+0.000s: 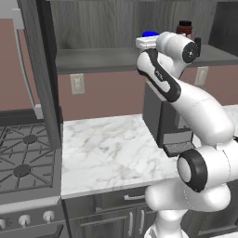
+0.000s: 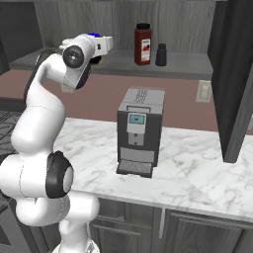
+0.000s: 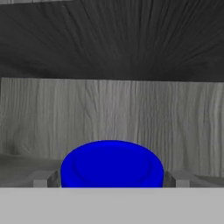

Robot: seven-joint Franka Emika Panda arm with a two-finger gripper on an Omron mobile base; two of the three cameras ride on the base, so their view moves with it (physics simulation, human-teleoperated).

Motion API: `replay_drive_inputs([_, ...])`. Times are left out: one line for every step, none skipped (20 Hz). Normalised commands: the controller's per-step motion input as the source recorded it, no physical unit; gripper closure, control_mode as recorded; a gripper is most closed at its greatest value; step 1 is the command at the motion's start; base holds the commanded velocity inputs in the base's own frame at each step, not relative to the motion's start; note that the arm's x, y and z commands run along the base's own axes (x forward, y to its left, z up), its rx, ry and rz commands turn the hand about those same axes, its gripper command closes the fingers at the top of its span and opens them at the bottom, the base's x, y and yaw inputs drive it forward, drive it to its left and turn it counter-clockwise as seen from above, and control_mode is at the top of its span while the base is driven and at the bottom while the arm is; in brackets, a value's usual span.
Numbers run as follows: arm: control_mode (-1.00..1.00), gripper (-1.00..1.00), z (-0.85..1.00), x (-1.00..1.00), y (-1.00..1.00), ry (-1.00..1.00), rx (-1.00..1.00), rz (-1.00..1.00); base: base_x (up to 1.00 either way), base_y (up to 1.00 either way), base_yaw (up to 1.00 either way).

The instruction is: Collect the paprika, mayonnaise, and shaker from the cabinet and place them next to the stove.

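Note:
The mayonnaise [image 3: 112, 164] shows its blue lid low in the hand view, right in front of the camera. My gripper [image 3: 112, 178] is open, one fingertip [image 3: 43, 178] on each side of the lid. The base views show the blue lid [image 1: 149, 34] [image 2: 94, 34] peeking over the hand, on the cabinet shelf [image 2: 188, 66]. To its right on the same shelf stand the tall red-brown paprika [image 2: 143, 44] [image 1: 185, 28] and the small black shaker [image 2: 161, 55]. The stove [image 1: 23, 158] lies at the lower left of the left base view.
A grey boxy coffee machine [image 2: 140, 131] stands on the marble counter [image 1: 107, 153] under the shelf. An open cabinet door [image 1: 42, 69] hangs between stove and counter, and another door [image 2: 237, 74] hangs at the far right. Bare marble lies beside the stove.

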Motion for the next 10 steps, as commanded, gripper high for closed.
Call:
replay_drive_inputs([-1.0, 1.0, 0.0, -0.47, 0.0, -0.09, 0.0, 0.0, 0.0, 0.0, 0.0])
replay_drive_inputs([-1.0, 1.0, 0.0, -0.5, 0.0, -0.1, 0.0, 0.0, 0.0, 0.0, 0.0])
replay_drive_inputs([-1.0, 1.0, 0.0, -0.5, 0.0, -0.1, 0.0, 0.0, 0.0, 0.0, 0.0])
replay_drive_inputs([-1.0, 1.0, 0.0, -0.5, 0.02, -0.1, 0.0, 0.0, 0.0, 0.0, 0.0])
replay_drive_inputs([-1.0, 1.0, 0.0, -0.49, 0.05, -0.09, 0.0, 0.01, 0.0, 0.0, 0.0])
replay_drive_inputs([-1.0, 1.0, 0.0, -0.42, 0.1, -0.07, 0.0, 0.01, 0.0, 0.0, 0.0])
replay_drive_inputs([-1.0, 1.0, 0.0, -0.39, 0.13, -0.05, 0.0, 0.02, 0.0, 0.0, 0.0])
replay_drive_inputs([-1.0, 1.0, 0.0, -0.38, 0.11, -0.05, 0.0, 0.02, 0.0, 0.0, 0.0])
replay_drive_inputs([-1.0, 1.0, -0.01, -0.36, 0.11, -0.05, 0.0, 0.03, 0.0, 0.0, 0.0])
replay_drive_inputs([-1.0, 1.0, -0.02, -0.34, 0.14, -0.04, 0.0, 0.03, 0.0, 0.0, 0.0])
